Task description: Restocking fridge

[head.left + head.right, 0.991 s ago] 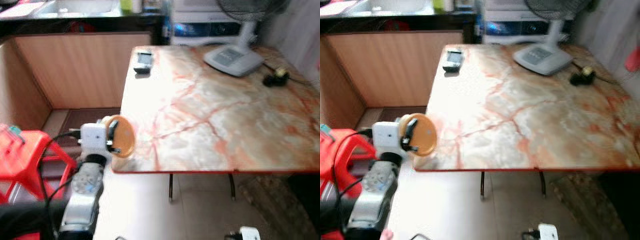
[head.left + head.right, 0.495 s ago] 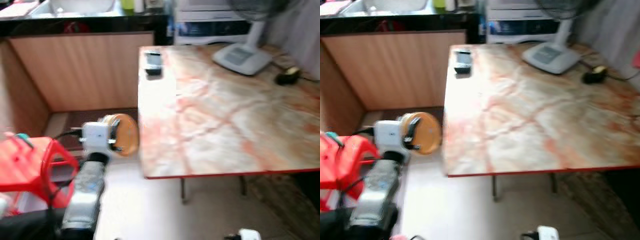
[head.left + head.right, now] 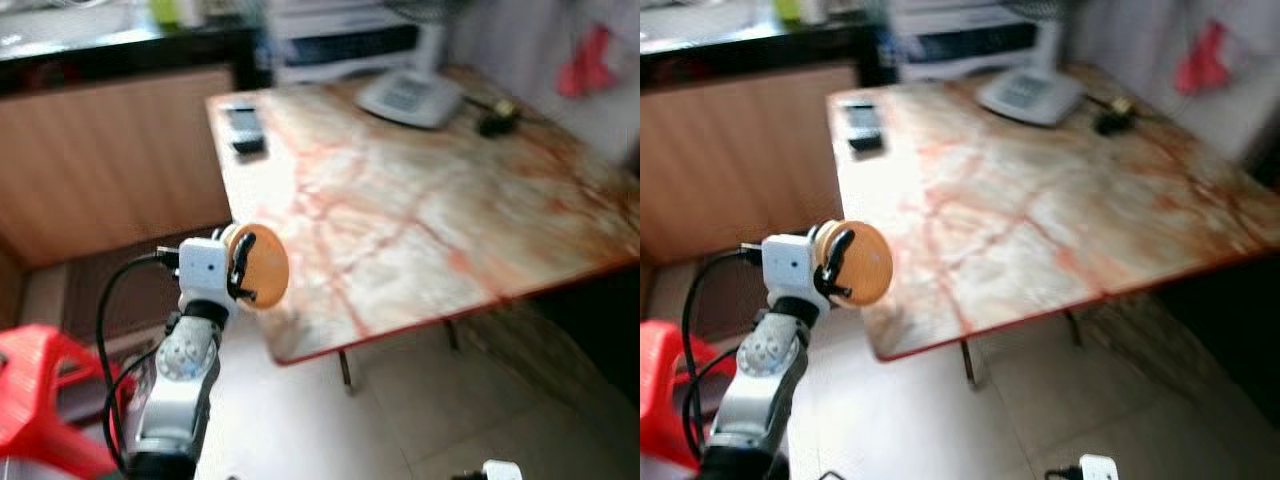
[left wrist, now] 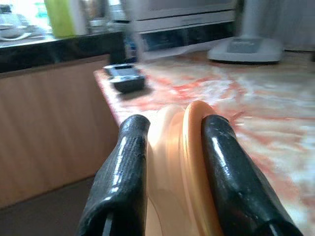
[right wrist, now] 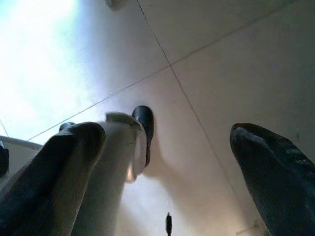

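Orange-lidded container (image 3: 258, 266) sits clenched sideways in my left end effector (image 3: 244, 272), held off the counter's (image 3: 420, 200) near corner. Right end effector (image 5: 167, 167) hangs released above the floor. Blurred walking could knock the container against that corner.

The whole view has swung, so the marble surface (image 3: 420, 210) now sits at an angle. The left claw (image 3: 243, 278), gripping the orange-lidded jar (image 3: 262, 266), has kept its height and is again beside the surface's near corner.
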`<state>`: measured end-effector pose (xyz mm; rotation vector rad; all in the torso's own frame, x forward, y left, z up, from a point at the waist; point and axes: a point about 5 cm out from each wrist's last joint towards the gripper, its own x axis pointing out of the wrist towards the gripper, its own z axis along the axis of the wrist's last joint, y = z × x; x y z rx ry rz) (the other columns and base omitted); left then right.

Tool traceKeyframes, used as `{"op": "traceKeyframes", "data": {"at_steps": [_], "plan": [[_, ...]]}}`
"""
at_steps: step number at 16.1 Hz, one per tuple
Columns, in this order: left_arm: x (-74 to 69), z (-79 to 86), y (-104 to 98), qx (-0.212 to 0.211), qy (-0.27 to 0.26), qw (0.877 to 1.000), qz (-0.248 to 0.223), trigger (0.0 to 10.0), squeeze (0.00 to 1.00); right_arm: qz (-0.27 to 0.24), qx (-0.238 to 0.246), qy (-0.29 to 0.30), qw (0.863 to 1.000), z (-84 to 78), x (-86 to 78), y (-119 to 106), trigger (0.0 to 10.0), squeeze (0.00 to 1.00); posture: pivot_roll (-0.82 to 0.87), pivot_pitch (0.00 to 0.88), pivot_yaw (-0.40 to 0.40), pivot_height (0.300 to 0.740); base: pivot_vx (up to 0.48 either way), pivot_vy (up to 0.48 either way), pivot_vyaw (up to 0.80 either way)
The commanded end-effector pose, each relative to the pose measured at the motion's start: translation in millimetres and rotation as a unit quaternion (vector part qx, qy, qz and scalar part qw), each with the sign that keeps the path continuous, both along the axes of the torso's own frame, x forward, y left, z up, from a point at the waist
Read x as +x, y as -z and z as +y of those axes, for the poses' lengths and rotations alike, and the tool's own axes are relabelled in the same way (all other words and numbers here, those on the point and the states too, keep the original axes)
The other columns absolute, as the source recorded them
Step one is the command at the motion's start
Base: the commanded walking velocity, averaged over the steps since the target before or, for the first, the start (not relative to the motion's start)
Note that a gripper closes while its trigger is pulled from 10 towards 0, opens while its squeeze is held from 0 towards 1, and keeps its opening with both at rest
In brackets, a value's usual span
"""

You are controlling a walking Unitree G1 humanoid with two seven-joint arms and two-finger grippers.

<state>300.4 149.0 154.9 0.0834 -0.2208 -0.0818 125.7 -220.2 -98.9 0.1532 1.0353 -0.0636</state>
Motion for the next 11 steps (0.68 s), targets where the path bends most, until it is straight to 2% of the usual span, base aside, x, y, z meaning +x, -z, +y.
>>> {"op": "traceKeyframes", "data": {"at_steps": [1, 4, 6, 11], "plan": [[0.8, 0.0, -9.2, 0.007, 0.007, 1.000, -0.019, 10.0, 0.00, 0.000, 0.001, 0.000, 1.000, 0.9, 1.3, -0.1, 10.0, 0.00, 0.10, 0.040, 0.000, 0.740, 0.000, 0.000, -0.80], [1.5, -1.7, -11.7, 0.020, 0.011, 0.999, -0.026, 10.0, 0.00, 0.000, 0.003, 0.001, 1.000, 1.3, 1.5, -0.1, 10.0, 0.00, 0.10, 0.040, 0.001, 0.740, 0.000, 0.000, -0.80], [2.5, -1.6, -11.6, 0.023, 0.010, 0.999, -0.025, 10.0, 0.00, -0.001, 0.003, 0.000, 1.000, 1.8, 2.0, -0.2, 10.0, 0.00, 0.10, 0.044, 0.002, 0.740, 0.000, -0.278, -0.80], [2.9, -4.4, -8.8, 0.016, 0.018, 1.000, -0.017, 10.0, 0.00, 0.000, 0.004, 0.003, 1.000, 2.4, 2.0, 0.0, 10.0, 0.00, 0.10, 0.044, 0.004, 0.740, 0.000, 0.000, -0.80]]}}
